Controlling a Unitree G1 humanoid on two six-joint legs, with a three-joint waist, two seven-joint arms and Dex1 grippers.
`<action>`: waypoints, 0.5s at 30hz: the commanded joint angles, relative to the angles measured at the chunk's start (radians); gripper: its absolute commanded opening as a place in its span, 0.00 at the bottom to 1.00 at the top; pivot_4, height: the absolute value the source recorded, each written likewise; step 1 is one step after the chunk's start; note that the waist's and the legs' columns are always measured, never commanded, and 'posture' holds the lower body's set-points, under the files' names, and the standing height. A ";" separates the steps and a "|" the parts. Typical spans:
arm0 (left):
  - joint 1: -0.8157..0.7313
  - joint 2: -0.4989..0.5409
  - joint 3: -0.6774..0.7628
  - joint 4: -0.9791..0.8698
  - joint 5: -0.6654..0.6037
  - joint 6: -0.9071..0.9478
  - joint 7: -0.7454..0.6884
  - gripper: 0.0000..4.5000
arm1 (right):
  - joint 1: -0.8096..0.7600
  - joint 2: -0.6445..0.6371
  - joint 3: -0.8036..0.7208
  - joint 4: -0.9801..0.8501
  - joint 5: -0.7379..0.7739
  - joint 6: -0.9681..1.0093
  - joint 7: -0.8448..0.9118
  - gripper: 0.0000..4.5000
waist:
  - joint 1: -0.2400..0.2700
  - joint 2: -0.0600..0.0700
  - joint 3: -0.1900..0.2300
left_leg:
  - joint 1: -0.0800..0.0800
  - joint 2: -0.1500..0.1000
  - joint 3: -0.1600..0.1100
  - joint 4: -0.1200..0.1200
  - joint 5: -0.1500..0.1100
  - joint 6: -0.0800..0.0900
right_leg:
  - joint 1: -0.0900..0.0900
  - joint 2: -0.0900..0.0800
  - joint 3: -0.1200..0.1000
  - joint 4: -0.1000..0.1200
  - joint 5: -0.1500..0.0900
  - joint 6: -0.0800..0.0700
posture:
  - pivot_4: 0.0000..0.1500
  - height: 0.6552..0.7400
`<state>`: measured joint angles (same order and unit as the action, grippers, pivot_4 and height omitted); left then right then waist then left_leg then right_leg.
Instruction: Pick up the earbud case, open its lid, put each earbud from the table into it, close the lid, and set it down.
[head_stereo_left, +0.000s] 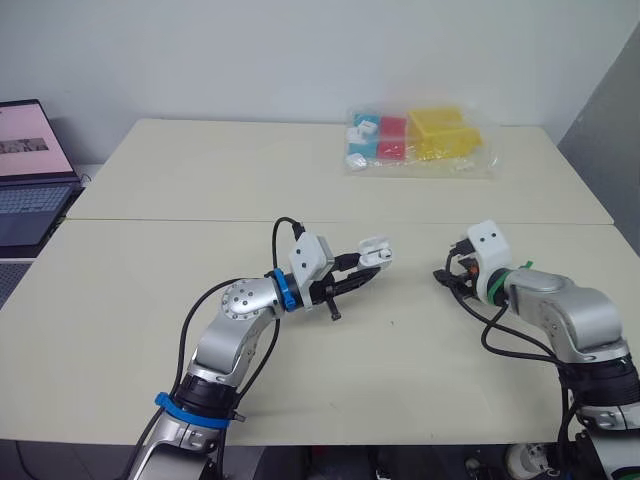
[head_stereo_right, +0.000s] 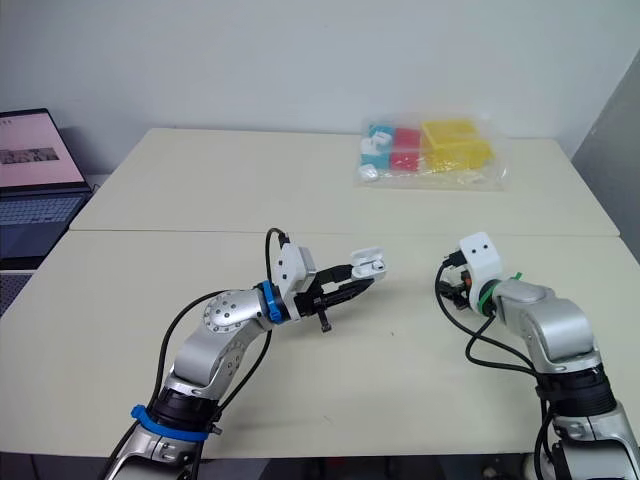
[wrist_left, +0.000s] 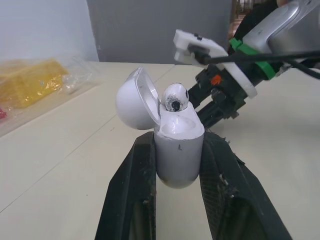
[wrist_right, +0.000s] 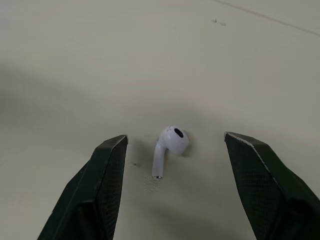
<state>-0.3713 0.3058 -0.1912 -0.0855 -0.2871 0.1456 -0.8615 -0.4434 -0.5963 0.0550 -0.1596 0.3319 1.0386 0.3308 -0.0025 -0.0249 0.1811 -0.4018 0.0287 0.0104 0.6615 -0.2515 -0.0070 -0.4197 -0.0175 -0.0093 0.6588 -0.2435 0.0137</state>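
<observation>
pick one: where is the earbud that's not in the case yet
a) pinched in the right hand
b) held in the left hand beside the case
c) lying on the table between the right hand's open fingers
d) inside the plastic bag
c: the loose earbud lies flat on the table under the open right hand, neither finger touching it, while the left hand grips the open earbud case.

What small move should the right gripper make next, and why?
Probably lower the right gripper and close it on the loose earbud. Its fingers are open on either side of that earbud on the table, and the case has its lid open, the other earbud already inside.
</observation>
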 joint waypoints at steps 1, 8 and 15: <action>-0.002 -0.009 -0.005 -0.023 0.000 -0.029 -0.001 0.18 | -0.023 0.010 0.004 0.023 -0.034 -0.064 0.016 0.71 | 0.000 0.000 0.000 | 0.000 0.000 0.000 0.000 0.000 0.000 | 0.000 0.000 0.000 0.000 0.000 0.000 | 1.00 1.00; -0.003 -0.010 -0.004 -0.017 0.001 -0.034 -0.001 0.18 | -0.018 0.036 0.000 0.063 -0.063 -0.088 0.029 0.71 | 0.000 0.000 0.000 | 0.001 0.000 0.000 0.001 0.000 0.000 | 0.000 0.000 0.000 0.001 0.000 0.000 | 1.00 1.00; -0.007 -0.010 -0.002 -0.010 0.001 -0.038 0.000 0.18 | -0.007 0.041 -0.012 0.064 -0.067 -0.071 0.049 0.40 | 0.000 0.000 0.000 | 0.001 0.000 0.000 0.001 0.000 0.000 | 0.000 0.000 0.000 0.002 0.000 0.000 | 1.00 1.00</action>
<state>-0.3673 0.3027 -0.1914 -0.0744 -0.2843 0.1271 -0.8620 -0.4479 -0.5449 0.0565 -0.0925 0.2770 0.9679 0.3745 -0.0026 -0.0249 0.1811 -0.4008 0.0289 0.0104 0.6624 -0.2515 -0.0070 -0.4194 -0.0171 -0.0094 0.6610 -0.2434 0.0137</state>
